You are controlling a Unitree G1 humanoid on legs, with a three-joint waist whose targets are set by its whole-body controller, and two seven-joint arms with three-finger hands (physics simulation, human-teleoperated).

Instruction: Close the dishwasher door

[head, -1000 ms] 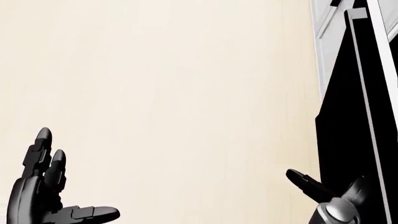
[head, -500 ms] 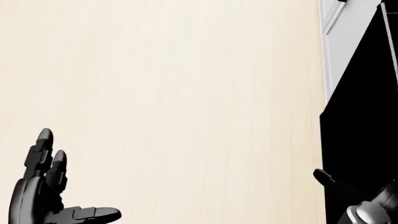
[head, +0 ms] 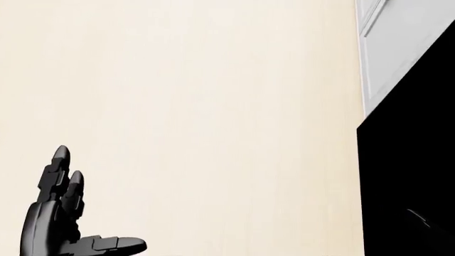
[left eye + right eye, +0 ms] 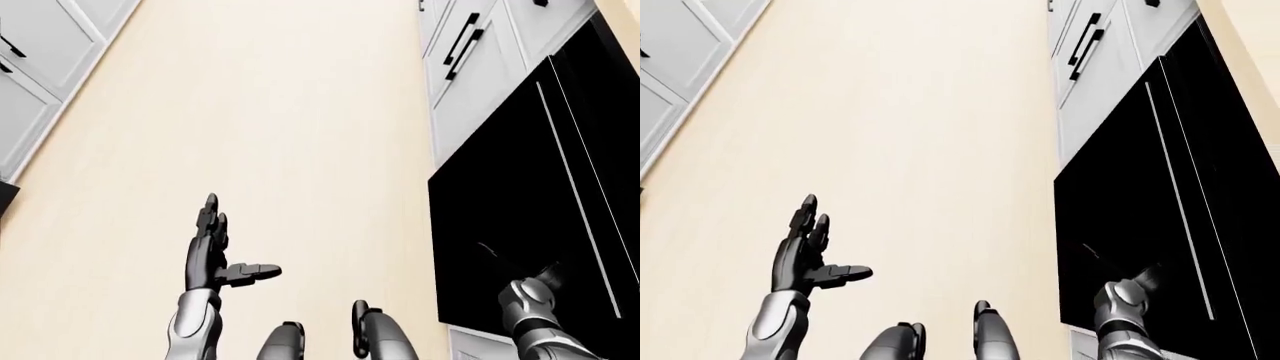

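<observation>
My left hand [image 4: 213, 251] is open, fingers straight up, thumb out to the right, over bare floor [image 4: 260, 112]. My right hand [image 4: 520, 276] lies against the black dishwasher door [image 4: 510, 195]; dark on dark, so I cannot tell its finger state. The door fills the right side of both eye views, with its long handle bar [image 4: 575, 195] visible. White cabinets [image 4: 470, 52] sit above it.

I see my left hand [image 4: 215, 251] raised over the pale floor [image 4: 260, 135], fingers spread and thumb out to the right. My right hand [image 4: 525, 289] lies against the black dishwasher door [image 4: 520, 217] at the right, its fingers dark and hard to read. White cabinets [image 4: 475, 60] stand above the door
</observation>
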